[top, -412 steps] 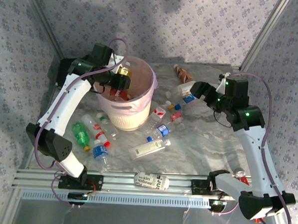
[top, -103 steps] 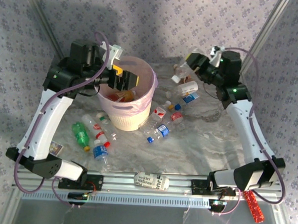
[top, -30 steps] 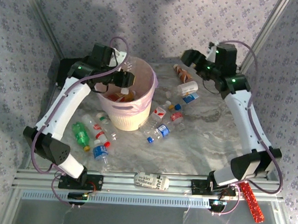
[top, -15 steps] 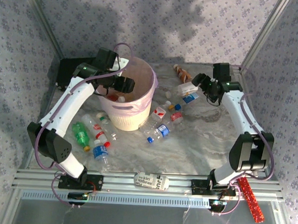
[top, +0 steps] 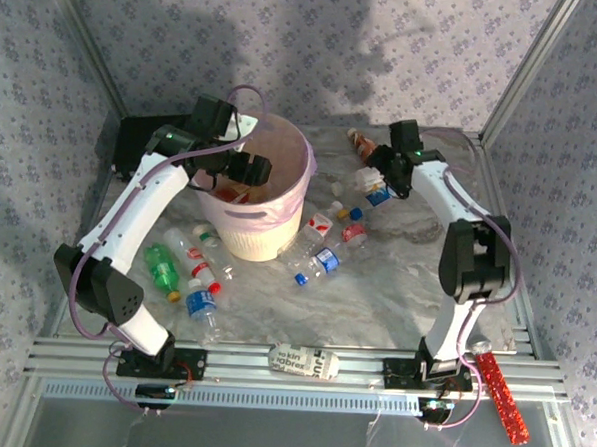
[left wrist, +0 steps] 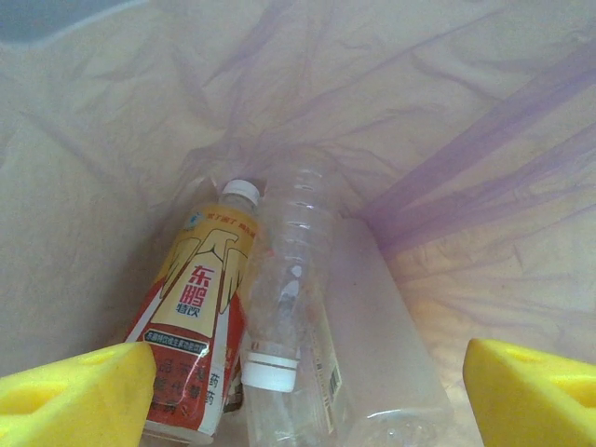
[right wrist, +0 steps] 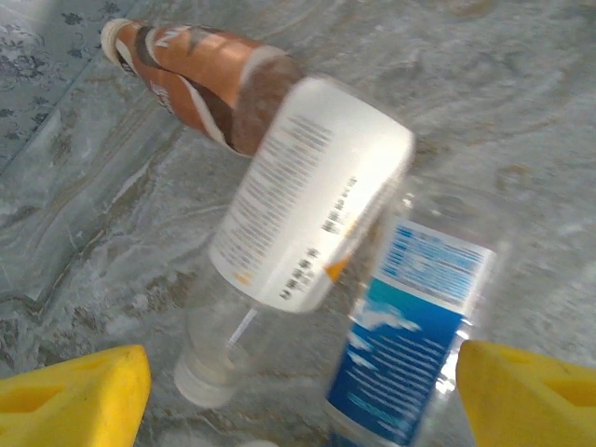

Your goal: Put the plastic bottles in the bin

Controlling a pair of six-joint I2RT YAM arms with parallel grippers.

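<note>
The bin (top: 259,238) is pale pink, one bottle (top: 161,264) green, the table (top: 396,281) marbled grey, walls (top: 438,51) floral.

Inside the bin (left wrist: 84,140), lined with a thin purple bag (left wrist: 466,168), a yellow-red bottle (left wrist: 191,326) with a white cap lies touching a clear bottle (left wrist: 284,270). The left gripper (left wrist: 303,396) hangs above them, its yellow fingertips (left wrist: 74,391) spread wide and holding nothing.

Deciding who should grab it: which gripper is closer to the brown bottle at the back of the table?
Right. The right gripper hovers open just beside the brown bottle, over the white-labelled bottle; the left gripper is well away, over the opening of the pink bin.
</note>
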